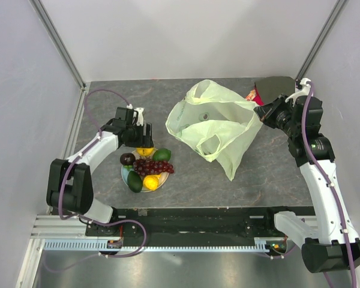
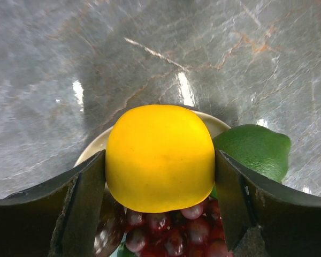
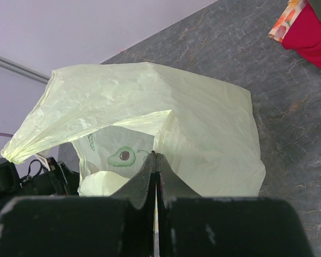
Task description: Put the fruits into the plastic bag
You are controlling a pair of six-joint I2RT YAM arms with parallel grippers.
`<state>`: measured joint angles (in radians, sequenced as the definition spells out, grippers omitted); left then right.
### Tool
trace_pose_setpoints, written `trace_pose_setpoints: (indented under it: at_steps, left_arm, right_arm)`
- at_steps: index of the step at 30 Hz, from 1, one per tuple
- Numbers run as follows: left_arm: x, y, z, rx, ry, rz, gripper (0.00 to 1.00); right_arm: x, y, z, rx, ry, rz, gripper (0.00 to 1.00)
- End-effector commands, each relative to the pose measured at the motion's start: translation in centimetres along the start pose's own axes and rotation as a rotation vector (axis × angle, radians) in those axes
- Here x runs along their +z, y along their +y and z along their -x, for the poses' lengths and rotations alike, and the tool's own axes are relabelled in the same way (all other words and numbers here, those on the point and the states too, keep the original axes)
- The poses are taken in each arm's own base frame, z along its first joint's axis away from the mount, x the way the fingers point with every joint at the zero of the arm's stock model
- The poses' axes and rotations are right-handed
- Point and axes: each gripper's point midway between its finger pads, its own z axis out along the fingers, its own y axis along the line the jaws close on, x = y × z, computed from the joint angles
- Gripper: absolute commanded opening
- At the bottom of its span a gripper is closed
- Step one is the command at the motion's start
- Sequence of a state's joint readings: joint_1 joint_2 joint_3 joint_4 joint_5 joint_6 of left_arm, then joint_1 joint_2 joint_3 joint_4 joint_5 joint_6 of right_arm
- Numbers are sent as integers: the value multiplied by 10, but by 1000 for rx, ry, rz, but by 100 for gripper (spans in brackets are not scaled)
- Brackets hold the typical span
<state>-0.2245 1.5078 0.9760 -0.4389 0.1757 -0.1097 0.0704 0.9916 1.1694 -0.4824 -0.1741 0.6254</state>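
Note:
A pale plate (image 1: 124, 174) holds the fruits: a dark red grape bunch (image 1: 153, 166), a green avocado, a green lime, a dark round fruit (image 1: 127, 159) and an orange-yellow fruit (image 1: 151, 182). My left gripper (image 1: 145, 143) reaches down at the plate's far edge. In the left wrist view its fingers (image 2: 91, 187) press both sides of a yellow fruit (image 2: 160, 155), which rests on the grapes (image 2: 166, 230) beside the lime (image 2: 254, 147). My right gripper (image 1: 263, 112) (image 3: 157, 156) is shut on the edge of the pale green plastic bag (image 1: 210, 123) (image 3: 203, 128) and holds it raised, its mouth facing the plate.
A red cloth (image 1: 254, 95) (image 3: 310, 35) and a dark green cloth (image 1: 275, 86) lie at the back right behind the bag. The dark marbled table (image 1: 108, 108) is fenced by white walls on three sides.

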Motion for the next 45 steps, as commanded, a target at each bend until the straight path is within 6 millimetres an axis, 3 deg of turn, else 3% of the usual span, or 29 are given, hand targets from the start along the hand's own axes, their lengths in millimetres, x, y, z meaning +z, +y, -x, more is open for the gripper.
trace_pose_setpoints:
  at_steps: [1, 4, 9, 12, 15, 16, 19, 22, 27, 33, 34, 36, 37, 38, 42, 45]
  left_arm:
    - [-36, 6, 52, 43, -192, 54, 67]
    - [-49, 5, 66, 41, -251, 66, 67]
    - [-99, -21, 122, 59, -457, -21, 68]
    - [-132, -57, 147, 96, -562, -157, 68]
    - [-167, -106, 155, 171, -648, -307, 68]
    - [-175, -132, 151, 210, -658, -382, 68]
    - [-202, -179, 141, 259, -709, -539, 69]
    - [-199, -206, 125, 275, -660, -619, 69]
    - [-182, -218, 110, 269, -585, -654, 69]
    - [-179, -243, 129, 336, -606, -672, 69]
    - [-187, -250, 139, 349, -629, -683, 69]
    - [-170, -257, 142, 357, -596, -681, 69]
    - [-170, -260, 148, 362, -602, -681, 69]
    - [-155, -262, 148, 360, -574, -672, 69]
    - [-138, -262, 164, 343, -617, -592, 69]
    - [-123, -266, 165, 326, -611, -586, 69]
  right_arm:
    - [-4, 6, 10, -3, -47, 16, 0]
    - [-4, 6, 10, -2, -47, 14, 0]
    - [-5, 9, 12, -3, -49, 23, 0]
    - [-5, 9, 13, -4, -50, 24, 0]
    - [-6, 10, 13, -2, -52, 27, 0]
    - [-5, 9, 12, 1, -47, 24, 0]
    - [-7, 10, 11, 0, -47, 32, 0]
    - [-8, 11, 10, -1, -46, 36, 0]
    - [-10, 14, 14, -2, -57, 43, 0]
    - [-13, 15, 15, -3, -61, 48, 0]
    - [-14, 15, 14, -4, -61, 48, 0]
    - [-16, 16, 15, -2, -65, 48, 0]
    - [-16, 15, 15, -2, -64, 47, 0]
    - [-17, 16, 15, -3, -67, 50, 0]
    - [-19, 17, 17, -1, -76, 51, 0]
    - [-20, 17, 17, 0, -76, 51, 0]
